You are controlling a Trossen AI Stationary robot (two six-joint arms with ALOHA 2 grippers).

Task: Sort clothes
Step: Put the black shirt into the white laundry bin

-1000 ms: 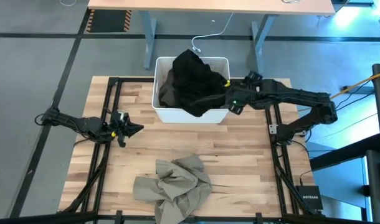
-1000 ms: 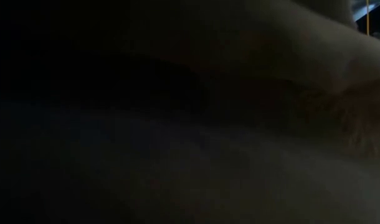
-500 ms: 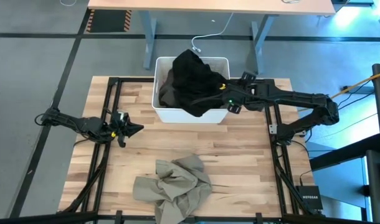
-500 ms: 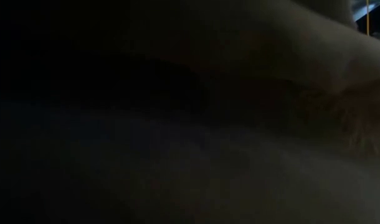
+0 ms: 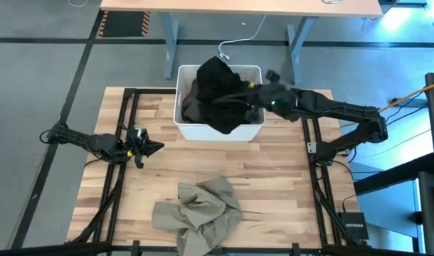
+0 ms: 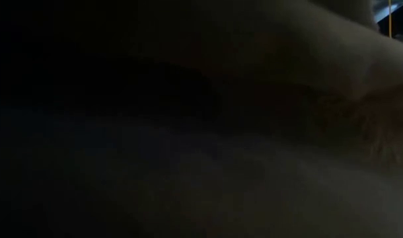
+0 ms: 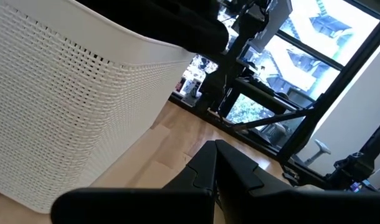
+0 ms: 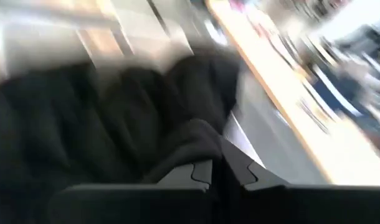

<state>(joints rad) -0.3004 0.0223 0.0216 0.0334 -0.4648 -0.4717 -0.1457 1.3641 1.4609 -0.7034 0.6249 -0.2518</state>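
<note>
The right gripper [image 5: 247,91], fingers closed, pushes the black garment [image 5: 218,85] into the white bin [image 5: 183,121]; next, withdraw and fetch the khaki garment [image 5: 199,208]. The left gripper [image 5: 153,147], closed, waits at left.

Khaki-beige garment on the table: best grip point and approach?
Grip the raised crumpled fold near the middle of the khaki-beige garment, coming straight down. It lies heaped and wrinkled on the table, so ridges stand up to pinch; its flat edges likely offer less. Nothing crowds it.
</note>
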